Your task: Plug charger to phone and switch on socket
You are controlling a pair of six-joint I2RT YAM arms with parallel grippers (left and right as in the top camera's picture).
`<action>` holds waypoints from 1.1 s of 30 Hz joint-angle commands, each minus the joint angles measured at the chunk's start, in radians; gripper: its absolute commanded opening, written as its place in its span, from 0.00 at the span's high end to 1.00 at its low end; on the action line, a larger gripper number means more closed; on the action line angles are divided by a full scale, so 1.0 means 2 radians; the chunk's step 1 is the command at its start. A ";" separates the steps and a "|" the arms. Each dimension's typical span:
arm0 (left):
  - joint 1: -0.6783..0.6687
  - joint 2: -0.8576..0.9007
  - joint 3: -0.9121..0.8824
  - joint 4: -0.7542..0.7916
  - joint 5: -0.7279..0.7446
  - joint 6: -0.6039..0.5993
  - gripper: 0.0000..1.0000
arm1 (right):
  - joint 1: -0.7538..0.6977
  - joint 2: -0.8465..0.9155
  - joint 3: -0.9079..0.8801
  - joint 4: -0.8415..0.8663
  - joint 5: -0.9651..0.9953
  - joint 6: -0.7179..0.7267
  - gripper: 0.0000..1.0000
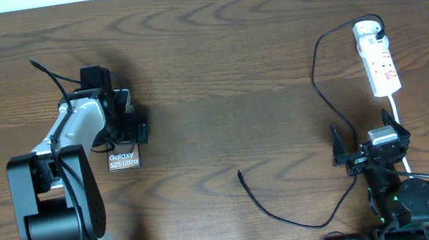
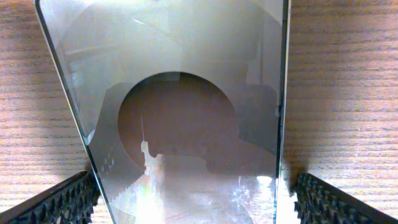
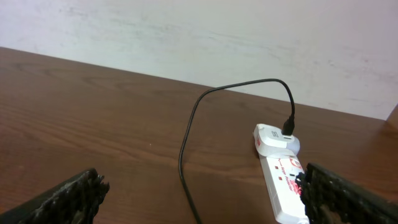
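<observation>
The left claw (image 2: 196, 199) straddled the phone (image 2: 186, 93), gripping or not I couldn't tell, the right claw (image 3: 199, 193) gaped, and a loose hold might let it skid.

Dark wood table (image 1: 215, 69), phone (image 1: 123, 159) at left, black charger cable (image 3: 181, 163), white socket (image 1: 379, 65) at right

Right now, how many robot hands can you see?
2. The left gripper straddles the phone at left; the right gripper hangs open beside the socket's white cord. None looks hidden.
</observation>
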 commanded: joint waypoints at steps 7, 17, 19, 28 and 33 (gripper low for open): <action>0.000 0.058 -0.042 0.002 0.001 0.011 0.01 | 0.004 -0.003 0.000 -0.002 0.000 -0.007 0.01; 0.000 0.058 -0.043 0.002 0.001 0.011 0.07 | 0.004 -0.003 0.000 -0.002 0.000 -0.007 0.01; 0.000 0.058 -0.043 0.002 0.001 0.011 0.08 | 0.004 -0.003 0.000 -0.002 0.000 -0.007 0.01; 0.000 0.058 -0.043 0.002 0.001 0.011 0.14 | 0.004 -0.003 0.000 -0.002 0.000 -0.007 0.01; 0.000 0.058 -0.043 0.002 0.001 0.011 0.17 | 0.004 -0.003 0.000 -0.002 0.000 -0.007 0.01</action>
